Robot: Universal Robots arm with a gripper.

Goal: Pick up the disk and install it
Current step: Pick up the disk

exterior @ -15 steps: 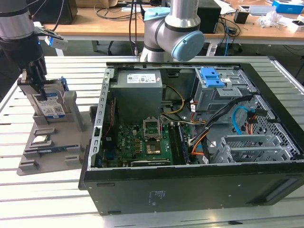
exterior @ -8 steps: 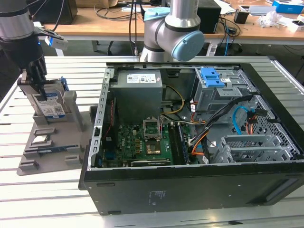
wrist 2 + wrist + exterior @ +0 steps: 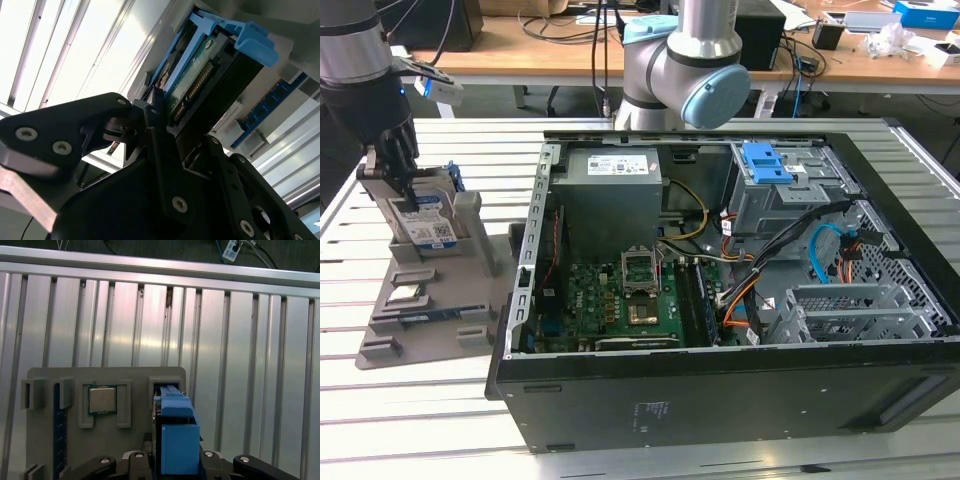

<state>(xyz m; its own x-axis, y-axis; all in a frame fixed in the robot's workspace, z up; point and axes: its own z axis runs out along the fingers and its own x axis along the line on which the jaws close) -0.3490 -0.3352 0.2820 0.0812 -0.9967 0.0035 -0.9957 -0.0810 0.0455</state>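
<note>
Gripper (image 3: 406, 180) clamped on the disk (image 3: 428, 222), which stands upright in a slot of the grey holder (image 3: 420, 320); open computer case (image 3: 720, 410) beside the holder, on the exterior view's right

1. The tool (image 3: 406, 185) hangs at the top of the disk (image 3: 428, 225), which stands upright in the grey holder (image 3: 420, 310); the space above them is open.
2. A grey post (image 3: 470, 225) of the holder rises just beside the disk on the case side, crowding that flank.
3. The open computer case (image 3: 720, 410) stands just beside the holder, its wall leaving little gap.
4. Inside the case, the power supply box (image 3: 610, 190), the drive cage with its blue latch (image 3: 767, 163) and loose cables (image 3: 820, 250) narrow the room.
5. The arm's base (image 3: 685, 60) stands behind the case.
6. The bench (image 3: 410, 420) lies bare in front of the holder.
</note>
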